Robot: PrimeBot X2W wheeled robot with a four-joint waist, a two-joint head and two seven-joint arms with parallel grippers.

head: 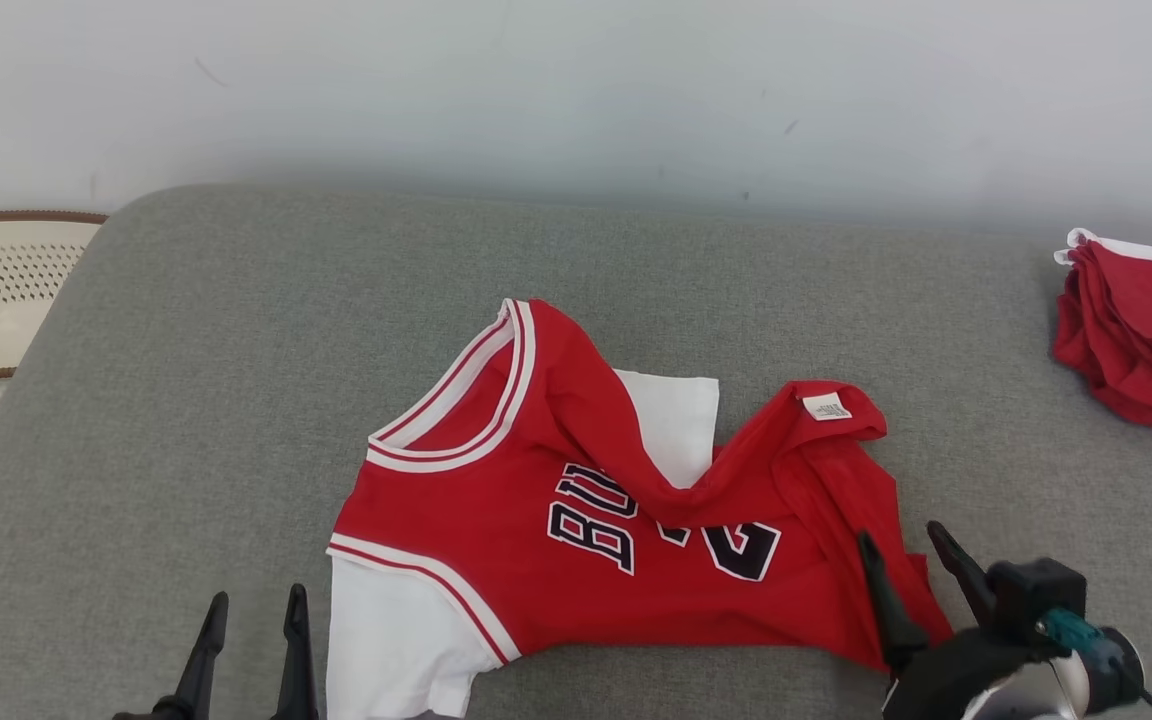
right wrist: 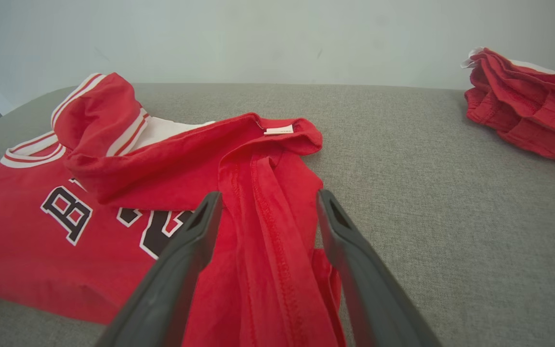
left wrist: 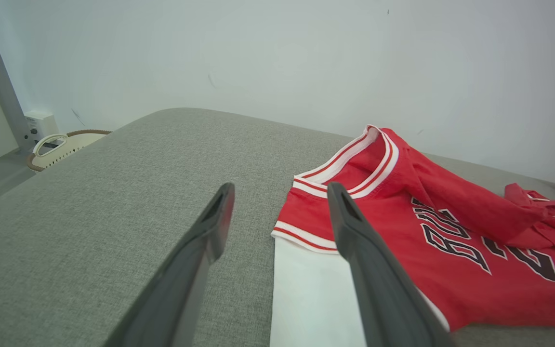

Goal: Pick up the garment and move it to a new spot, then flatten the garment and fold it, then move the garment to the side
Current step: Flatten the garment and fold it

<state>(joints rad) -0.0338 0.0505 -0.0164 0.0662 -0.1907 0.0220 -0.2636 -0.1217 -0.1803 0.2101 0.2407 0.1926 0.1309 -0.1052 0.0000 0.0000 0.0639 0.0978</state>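
Red jersey garment (head: 576,540) lying crumpled near the middle of the grey fabric-covered worktop (head: 236,350), closer to its near edge than to its far edge. Its long axis runs left to right, roughly parallel to the near edge: striped collar (head: 466,400) and white sleeve (head: 396,640) toward the left, hem end toward the right, where the cloth is bunched and turned over so that the label (head: 826,407) faces up. The left gripper (head: 257,594) stands at the near edge just to the left of the white sleeve, jaws wide apart and holding nothing; in the left wrist view the left gripper (left wrist: 281,188) points past the sleeve band toward the collar. The right gripper (head: 901,533) sits over the bunched hem end, jaws likewise spread with nothing clamped; in the right wrist view the right gripper (right wrist: 269,194) straddles a ridge of red cloth. Each arm is thus nearer its own end of the garment, so flattening probably calls for a pinch at both ends and a pull apart along the long axis. A second red pile (head: 1136,330) lies at the right edge; a pale basket (head: 16,216) stands beyond the far left corner
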